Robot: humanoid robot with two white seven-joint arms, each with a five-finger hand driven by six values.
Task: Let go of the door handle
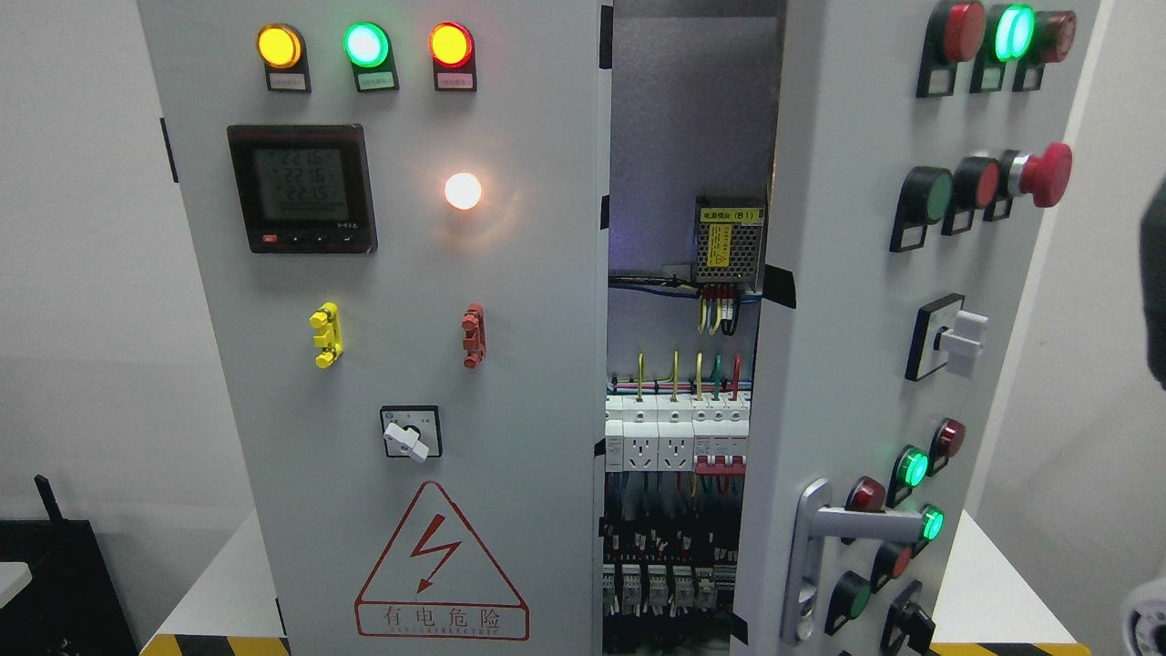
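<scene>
Robot hand contact with the door handle (824, 538) was absent: only dark and white shapes showed at the right edge, state impossible to tell. That lever sat low on the right cabinet door (847, 273), swung ajar, exposing breakers (679, 437), apparently already released.

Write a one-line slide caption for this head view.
Electrical cabinet with its right door swung ajar, silver door handle free of any hand, breakers and wiring exposed inside.
</scene>
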